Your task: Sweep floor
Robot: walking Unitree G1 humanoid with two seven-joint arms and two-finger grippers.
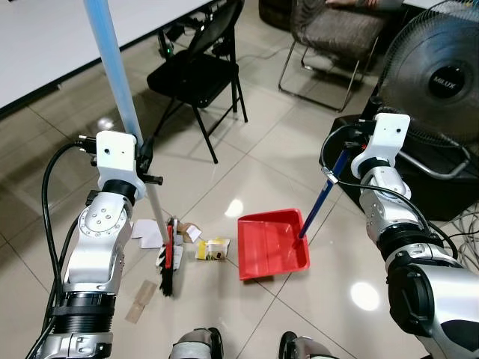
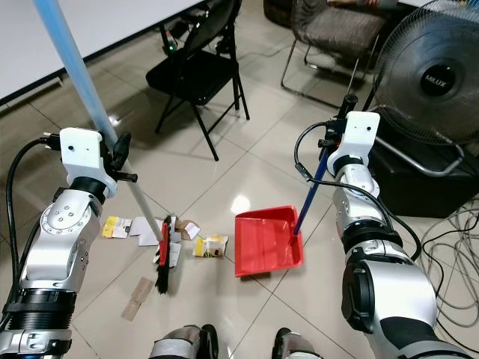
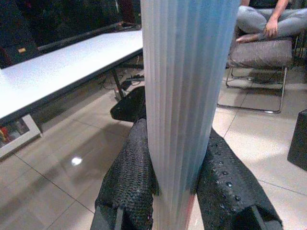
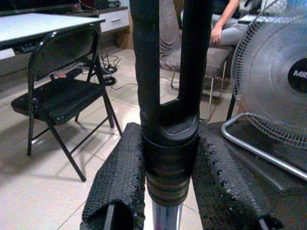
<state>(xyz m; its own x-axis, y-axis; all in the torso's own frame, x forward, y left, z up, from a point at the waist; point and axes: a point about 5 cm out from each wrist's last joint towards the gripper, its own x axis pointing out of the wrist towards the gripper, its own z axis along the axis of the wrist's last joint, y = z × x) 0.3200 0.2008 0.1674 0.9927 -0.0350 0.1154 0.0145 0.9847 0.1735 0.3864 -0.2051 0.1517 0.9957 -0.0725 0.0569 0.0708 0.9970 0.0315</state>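
My left gripper (image 1: 142, 154) is shut on the broom's pale blue handle (image 1: 112, 60); in the left wrist view both black fingers (image 3: 129, 177) press against the ribbed pole (image 3: 187, 72). The red-and-black brush head (image 1: 168, 263) rests on the tiles among the litter: a yellow packet (image 1: 213, 249), white paper (image 1: 150, 233) and a cardboard strip (image 1: 141, 301). Right of the packet the red dustpan (image 1: 271, 243) sits on the floor. My right gripper (image 1: 346, 152) is shut on its blue handle (image 1: 318, 200), whose black top (image 4: 168, 120) sits between the pads.
A black folding chair (image 1: 198, 75) stands behind the litter, beside a white table (image 1: 52, 37). A large black fan (image 1: 438, 75) and cables (image 1: 468, 224) are on the right. A grey chair (image 1: 337, 30) stands farther back, with a seated person (image 3: 268, 21) on it. My feet (image 1: 196, 345) are at the near edge.
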